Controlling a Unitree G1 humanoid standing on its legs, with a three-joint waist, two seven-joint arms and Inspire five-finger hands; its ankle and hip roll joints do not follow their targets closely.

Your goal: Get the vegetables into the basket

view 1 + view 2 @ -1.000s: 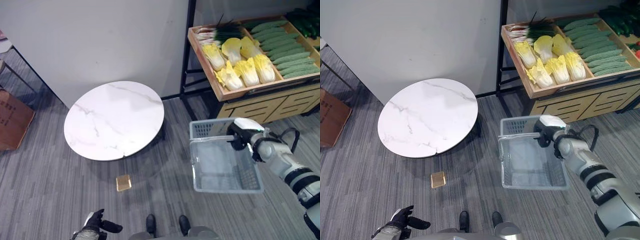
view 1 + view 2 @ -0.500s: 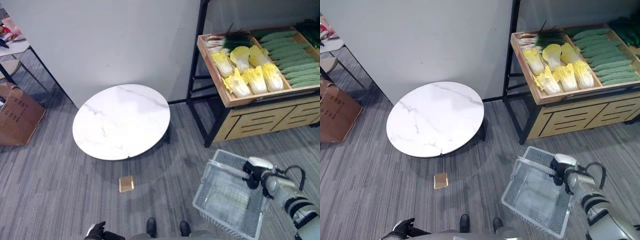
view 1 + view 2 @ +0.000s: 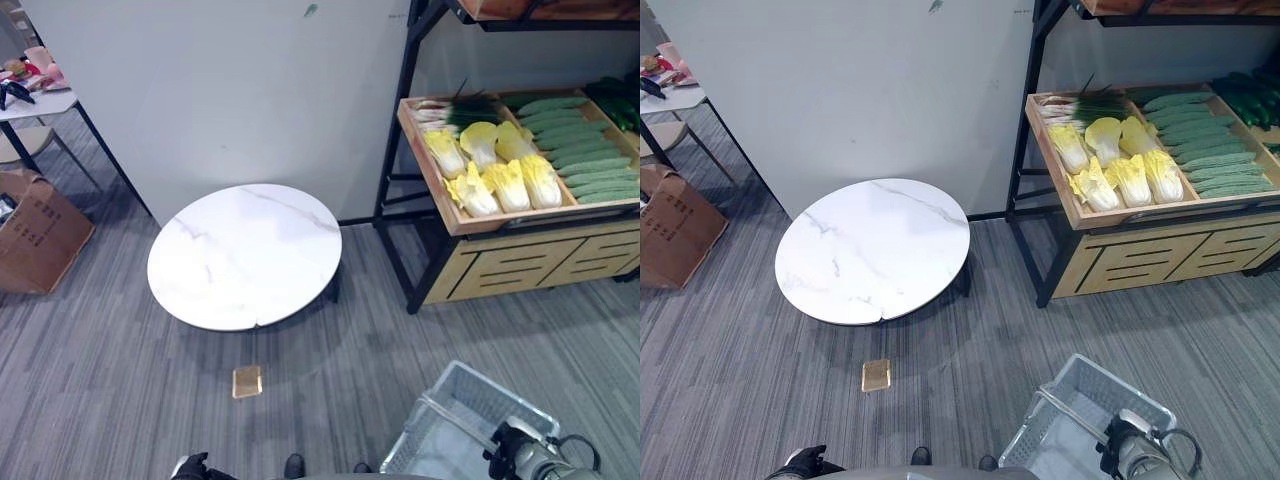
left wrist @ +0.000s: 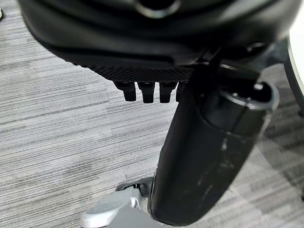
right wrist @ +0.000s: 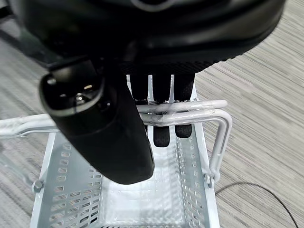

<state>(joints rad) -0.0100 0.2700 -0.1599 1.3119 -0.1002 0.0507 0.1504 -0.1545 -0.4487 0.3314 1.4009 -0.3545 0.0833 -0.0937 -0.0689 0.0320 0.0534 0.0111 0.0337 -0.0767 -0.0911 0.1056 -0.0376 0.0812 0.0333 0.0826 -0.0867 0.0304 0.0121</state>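
The right hand (image 5: 128, 95) curls its fingers around the handles of the empty basket (image 3: 1080, 425) at lower right, carrying it, while the vegetables (image 3: 505, 160) wait on the shelf at upper right; the left hand (image 4: 156, 85) hangs relaxed.

We stand on grey striped carpet (image 3: 120, 350) before a plain white wall (image 3: 230, 90), with a round white marble-topped table (image 3: 245, 255) set close in front of it. To our right a black metal rack (image 3: 395, 200) carries a wooden tray (image 3: 450, 215) above a pale wooden cabinet (image 3: 530, 265) with slotted fronts. At our left we see a brown cardboard box (image 3: 35, 235) on the floor beside a white table's corner (image 3: 40, 100), and a small tan square (image 3: 247, 381) lies on the carpet.
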